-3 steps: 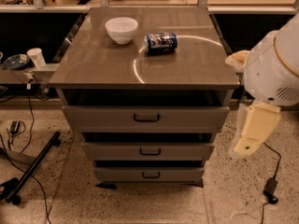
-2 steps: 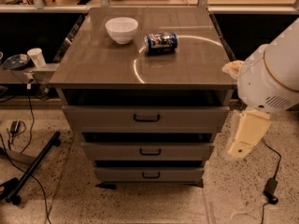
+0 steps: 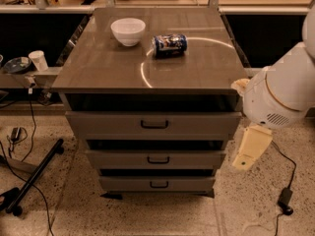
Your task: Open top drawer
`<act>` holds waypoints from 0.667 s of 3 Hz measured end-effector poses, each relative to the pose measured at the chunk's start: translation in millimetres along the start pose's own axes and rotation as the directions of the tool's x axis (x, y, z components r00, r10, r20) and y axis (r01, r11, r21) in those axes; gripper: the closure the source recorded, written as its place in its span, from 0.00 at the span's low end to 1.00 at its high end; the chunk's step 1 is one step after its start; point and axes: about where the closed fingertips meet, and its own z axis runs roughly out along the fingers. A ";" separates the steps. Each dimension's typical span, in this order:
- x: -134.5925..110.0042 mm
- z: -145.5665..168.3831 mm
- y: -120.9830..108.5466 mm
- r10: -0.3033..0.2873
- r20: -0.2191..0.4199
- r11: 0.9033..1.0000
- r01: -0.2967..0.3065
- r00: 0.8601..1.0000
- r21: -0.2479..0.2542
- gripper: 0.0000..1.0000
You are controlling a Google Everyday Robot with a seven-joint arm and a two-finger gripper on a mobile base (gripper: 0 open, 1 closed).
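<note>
One cup (image 3: 38,60) stands at far left; on the cabinet (image 3: 98,68) are one bowl (image 3: 128,31) and one can (image 3: 170,44) lying on its side. Below are three drawers, with the top drawer (image 3: 197,125) right under the cabinet top, a dark gap above it. The one gripper (image 3: 251,150) hangs right of the drawers, holding and touching nothing; it is spread wide.

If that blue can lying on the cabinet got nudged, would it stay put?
Probably not: the blue drinks can lies on its side on the smooth, glossy grey-brown cabinet top, so it would likely roll. It looks like thin metal, so probably light and easily dented. The cream claw hangs to the right of the cabinet, at about the can's height.
</note>
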 end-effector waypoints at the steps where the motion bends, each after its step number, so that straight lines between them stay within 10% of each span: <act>1: 7.0 18.7 -0.7 0.022 0.005 1.000 -0.022 1.000 -0.021 0.00; 2: 13.8 34.7 1.0 0.044 0.008 0.998 -0.044 0.999 -0.047 0.00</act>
